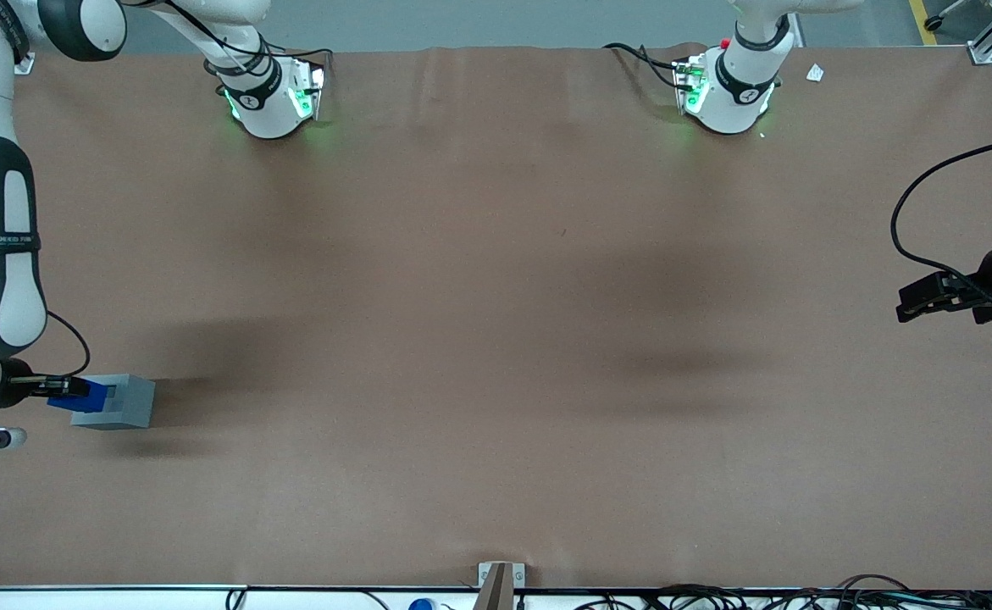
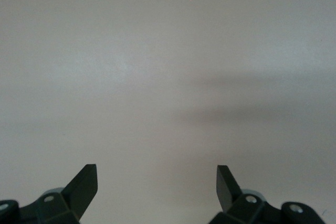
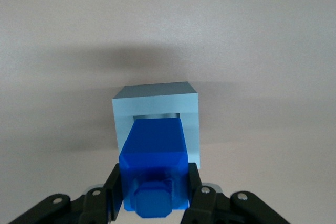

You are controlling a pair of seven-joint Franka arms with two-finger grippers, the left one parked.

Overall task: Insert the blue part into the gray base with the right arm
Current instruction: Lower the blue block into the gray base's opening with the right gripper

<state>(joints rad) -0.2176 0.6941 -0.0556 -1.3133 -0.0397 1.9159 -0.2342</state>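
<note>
The gray base (image 1: pixel 119 402) rests on the brown table at the working arm's end, fairly near the front camera. The blue part (image 1: pixel 89 396) is held by my right gripper (image 1: pixel 72 390), whose fingers press on its two sides. In the right wrist view the blue part (image 3: pixel 154 161) points with its tip into the square recess of the gray base (image 3: pixel 156 106); the gripper (image 3: pixel 154 192) is shut on it, a black finger (image 3: pixel 113 190) on each flank. How deep the tip sits in the recess is hidden.
The brown table (image 1: pixel 496 339) stretches toward the parked arm's end. Two arm bases (image 1: pixel 275 97) stand at the edge farthest from the front camera. Cables (image 1: pixel 716 597) lie along the nearest edge.
</note>
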